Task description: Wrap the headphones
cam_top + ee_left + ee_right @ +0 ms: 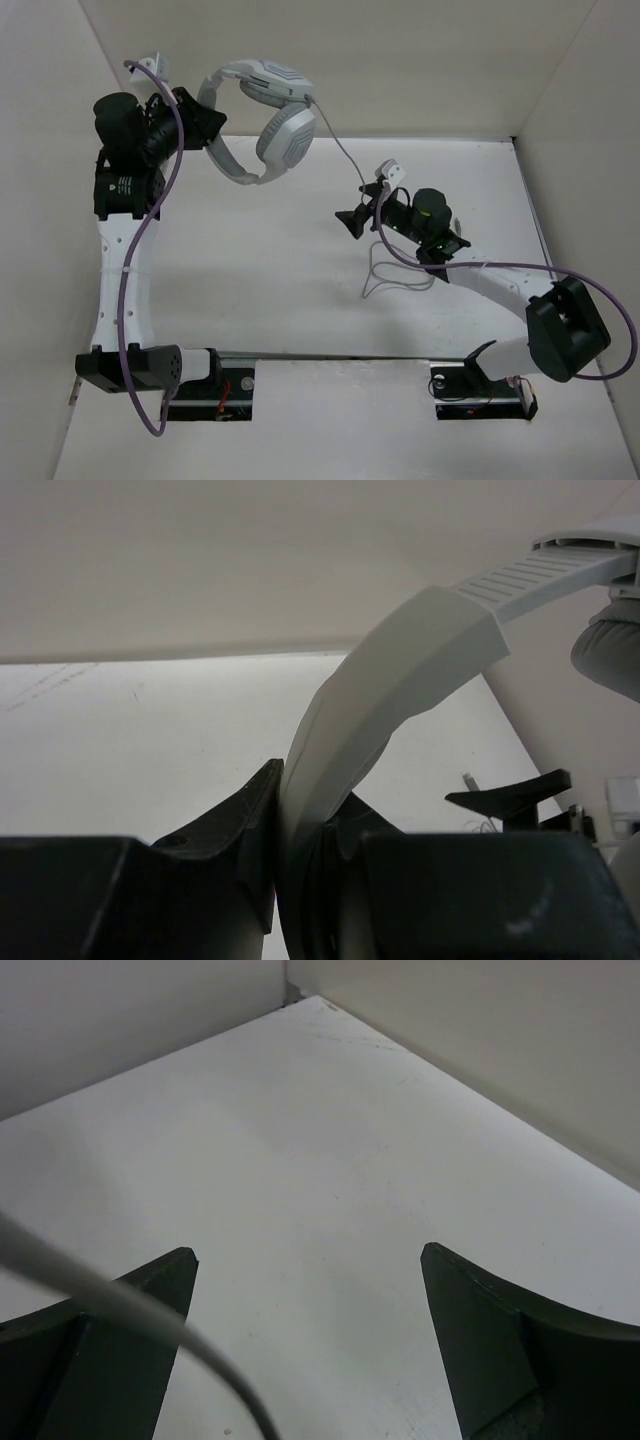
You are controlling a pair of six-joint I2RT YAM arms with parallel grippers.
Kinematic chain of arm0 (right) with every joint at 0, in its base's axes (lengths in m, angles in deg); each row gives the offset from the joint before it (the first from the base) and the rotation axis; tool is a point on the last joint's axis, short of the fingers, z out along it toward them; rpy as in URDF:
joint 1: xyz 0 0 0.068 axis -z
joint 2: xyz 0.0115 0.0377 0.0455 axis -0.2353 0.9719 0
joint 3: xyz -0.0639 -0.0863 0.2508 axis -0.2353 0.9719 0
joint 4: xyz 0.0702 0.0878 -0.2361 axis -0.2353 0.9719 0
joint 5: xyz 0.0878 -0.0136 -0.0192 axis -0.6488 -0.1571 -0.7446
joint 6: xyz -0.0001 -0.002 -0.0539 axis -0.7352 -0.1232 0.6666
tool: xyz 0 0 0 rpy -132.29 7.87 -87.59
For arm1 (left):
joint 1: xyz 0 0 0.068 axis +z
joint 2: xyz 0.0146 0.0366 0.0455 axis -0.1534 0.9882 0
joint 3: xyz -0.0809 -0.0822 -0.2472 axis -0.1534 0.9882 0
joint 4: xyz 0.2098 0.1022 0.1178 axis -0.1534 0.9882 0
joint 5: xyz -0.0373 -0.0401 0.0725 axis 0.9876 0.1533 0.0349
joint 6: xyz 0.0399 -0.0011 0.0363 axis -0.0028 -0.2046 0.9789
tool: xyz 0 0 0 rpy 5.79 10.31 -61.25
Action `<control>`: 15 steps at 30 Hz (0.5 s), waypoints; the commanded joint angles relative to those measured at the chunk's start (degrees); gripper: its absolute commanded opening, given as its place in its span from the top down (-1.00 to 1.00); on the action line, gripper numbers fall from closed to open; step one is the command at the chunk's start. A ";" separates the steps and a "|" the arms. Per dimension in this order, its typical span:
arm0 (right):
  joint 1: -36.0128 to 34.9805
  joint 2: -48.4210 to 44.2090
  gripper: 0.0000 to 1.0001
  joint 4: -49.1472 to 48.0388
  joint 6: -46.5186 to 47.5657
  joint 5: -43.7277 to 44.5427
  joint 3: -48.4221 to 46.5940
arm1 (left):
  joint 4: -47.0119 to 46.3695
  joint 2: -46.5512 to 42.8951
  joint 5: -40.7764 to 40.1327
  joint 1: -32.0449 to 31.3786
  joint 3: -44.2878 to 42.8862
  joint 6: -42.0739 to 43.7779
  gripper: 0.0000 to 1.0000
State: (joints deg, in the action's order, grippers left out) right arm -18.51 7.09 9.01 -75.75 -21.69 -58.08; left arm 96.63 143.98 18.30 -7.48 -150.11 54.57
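Observation:
The light grey-white headphones (272, 118) hang in the air at the back left, earcups (287, 138) to the right. My left gripper (212, 128) is shut on the headband (400, 670), which rises up and right from between the fingers. The thin grey cord (340, 150) runs from the earcup down to my right gripper (350, 221) and lies looped on the table (395, 272). My right gripper (308, 1260) is open; the blurred cord (120, 1305) crosses in front of its left finger and passes between the jaws.
White walls enclose the table; the back left corner (295, 995) is ahead of my right gripper. Thick purple cables (130, 270) run along both arms. My right gripper's finger (510, 795) shows in the left wrist view.

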 commanded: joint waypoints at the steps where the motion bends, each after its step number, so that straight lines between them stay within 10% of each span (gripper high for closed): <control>1: -1.14 0.45 -0.94 -1.68 2.05 -1.23 0.53 | -6.24 -0.94 2.23 1.60 -4.42 -6.53 1.00; 7: -1.32 0.80 -0.46 1.13 3.73 -4.30 1.15 | -8.00 -0.41 2.94 3.97 -6.00 -10.49 1.00; 15: -1.23 -1.12 0.93 7.19 5.31 -8.53 -1.75 | -9.14 -0.93 2.68 5.82 -5.22 -13.48 1.00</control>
State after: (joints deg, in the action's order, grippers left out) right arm -19.47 8.32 14.61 -71.25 -27.83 -57.29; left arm 93.50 144.59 19.94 -2.43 -153.38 46.35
